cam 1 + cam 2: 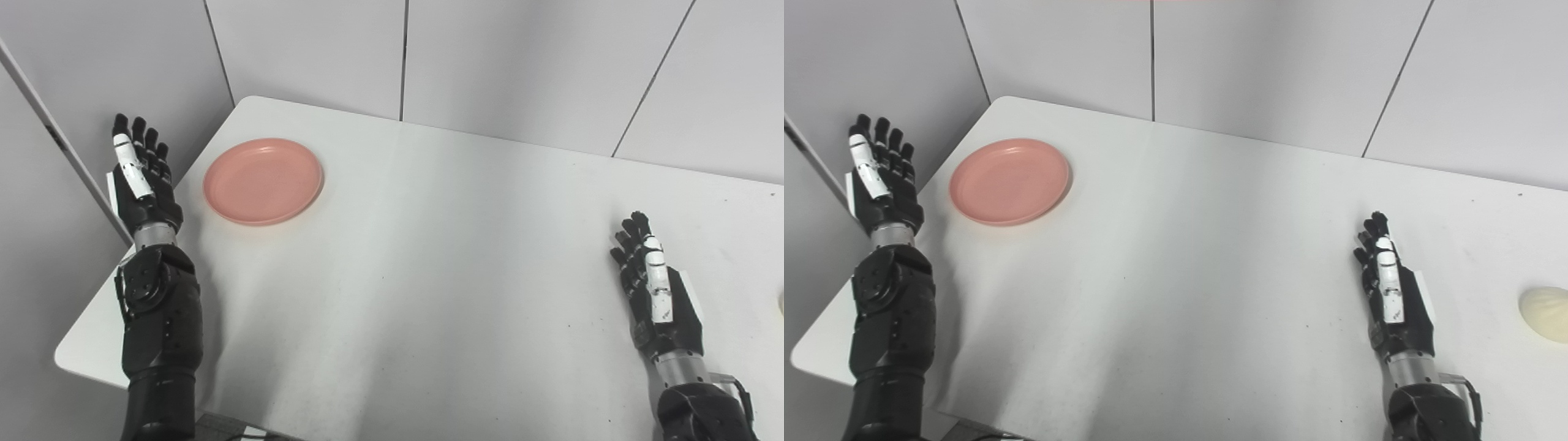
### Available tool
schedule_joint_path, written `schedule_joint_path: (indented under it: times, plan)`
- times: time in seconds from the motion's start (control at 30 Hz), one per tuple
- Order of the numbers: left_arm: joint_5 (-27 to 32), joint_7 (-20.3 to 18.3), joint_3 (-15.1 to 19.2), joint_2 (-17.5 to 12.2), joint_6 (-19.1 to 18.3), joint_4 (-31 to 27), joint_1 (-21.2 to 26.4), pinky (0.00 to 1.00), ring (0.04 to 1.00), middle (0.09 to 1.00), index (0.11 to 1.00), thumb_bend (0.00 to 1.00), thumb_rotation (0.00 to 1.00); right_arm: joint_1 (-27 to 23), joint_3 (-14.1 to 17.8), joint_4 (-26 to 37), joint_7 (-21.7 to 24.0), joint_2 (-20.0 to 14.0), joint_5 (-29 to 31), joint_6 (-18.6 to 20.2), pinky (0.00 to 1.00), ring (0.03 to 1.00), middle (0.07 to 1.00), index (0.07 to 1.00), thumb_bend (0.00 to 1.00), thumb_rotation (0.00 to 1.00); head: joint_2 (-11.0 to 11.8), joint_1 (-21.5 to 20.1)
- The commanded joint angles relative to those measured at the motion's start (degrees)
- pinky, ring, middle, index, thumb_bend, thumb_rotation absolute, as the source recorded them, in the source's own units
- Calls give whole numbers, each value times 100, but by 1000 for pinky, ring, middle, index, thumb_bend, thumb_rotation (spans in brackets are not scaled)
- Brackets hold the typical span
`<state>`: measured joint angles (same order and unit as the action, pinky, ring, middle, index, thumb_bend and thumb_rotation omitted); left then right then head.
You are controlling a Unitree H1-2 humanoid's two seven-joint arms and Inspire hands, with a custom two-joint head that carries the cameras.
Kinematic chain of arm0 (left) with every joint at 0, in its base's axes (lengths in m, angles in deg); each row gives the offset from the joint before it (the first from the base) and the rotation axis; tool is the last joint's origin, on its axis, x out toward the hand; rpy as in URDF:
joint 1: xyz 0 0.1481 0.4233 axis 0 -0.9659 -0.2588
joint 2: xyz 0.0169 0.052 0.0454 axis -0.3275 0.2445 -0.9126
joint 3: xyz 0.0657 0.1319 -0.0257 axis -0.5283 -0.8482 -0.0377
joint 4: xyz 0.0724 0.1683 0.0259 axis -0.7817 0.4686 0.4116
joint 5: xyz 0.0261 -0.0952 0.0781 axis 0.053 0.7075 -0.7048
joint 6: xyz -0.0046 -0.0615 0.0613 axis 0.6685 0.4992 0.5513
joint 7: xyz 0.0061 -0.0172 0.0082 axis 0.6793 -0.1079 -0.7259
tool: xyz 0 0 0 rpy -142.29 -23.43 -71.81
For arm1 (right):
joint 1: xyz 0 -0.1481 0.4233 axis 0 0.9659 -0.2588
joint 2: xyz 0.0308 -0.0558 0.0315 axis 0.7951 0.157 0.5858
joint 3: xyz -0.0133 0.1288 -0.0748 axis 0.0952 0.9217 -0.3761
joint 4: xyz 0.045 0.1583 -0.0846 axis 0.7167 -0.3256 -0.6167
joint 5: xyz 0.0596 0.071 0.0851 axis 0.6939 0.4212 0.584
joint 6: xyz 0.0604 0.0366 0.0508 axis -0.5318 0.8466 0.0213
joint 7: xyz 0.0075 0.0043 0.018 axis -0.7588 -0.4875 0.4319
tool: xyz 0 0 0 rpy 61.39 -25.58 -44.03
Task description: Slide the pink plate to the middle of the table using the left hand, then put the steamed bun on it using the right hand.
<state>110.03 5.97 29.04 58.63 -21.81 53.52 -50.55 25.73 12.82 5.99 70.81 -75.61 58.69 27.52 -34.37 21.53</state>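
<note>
Step in hand, as I judge it: slide the round pink plastic plate (263,180) to mid-desk w/ the left hand (142,184). Nothing started yet.

Plate sits flat in the upper left of the frame, near the far-left corner of the white desk (429,257), empty. Left hand is just beside it, at the desk's left edge, not touching; fingers (131,162) straight and apart, holding nothing. Right hand (1390,300) is at lower right, over the desk, fingers extended, also holding nothing. The pale, round steamed bun (1545,313) lies at the far right edge of the frame, near the right hand but apart from it.

To do it well: bring the left hand onto the plate's left rim, press lightly, push toward frame centre, i.e. right and down. Keep the push low and slow so the rim doesn't tip or spin. Stop w/ the plate well clear of the edges, in reach of the right hand. Right hand should wait till then.
</note>
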Motion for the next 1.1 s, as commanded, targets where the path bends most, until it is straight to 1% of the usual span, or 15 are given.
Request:
schedule_joint_path:
  times: [0.0, 0.33, 0.77, 1.07]
  plan:
    - [53, -70, -4, -169, 144, -56, 244, 1000, 999, 984, 999, 462, 1000, 213, 63, -149, -36, -23, -21, -88, 1000, 1000, 1000, 1000, 151, 1000, -4, 5]
    - [-47, 25, -54, -125, 43, 165, 250, 1000, 975, 962, 982, 434, 1000, 207, 57, -171, -50, -25, -52, -110, 1000, 1000, 1000, 1000, 156, 1000, -19, -15]
    - [-94, 36, -149, -78, -53, 532, 263, 1000, 987, 968, 980, 427, 1000, 220, 53, -97, -59, -9, -65, -90, 1000, 1000, 1000, 1000, 150, 1000, -41, -20]
    - [-61, -21, -241, -77, -97, 911, 340, 1000, 995, 973, 984, 409, 1000, 223, 62, -111, -78, 14, -67, -81, 1000, 1000, 1000, 1000, 157, 1000, -31, -33]
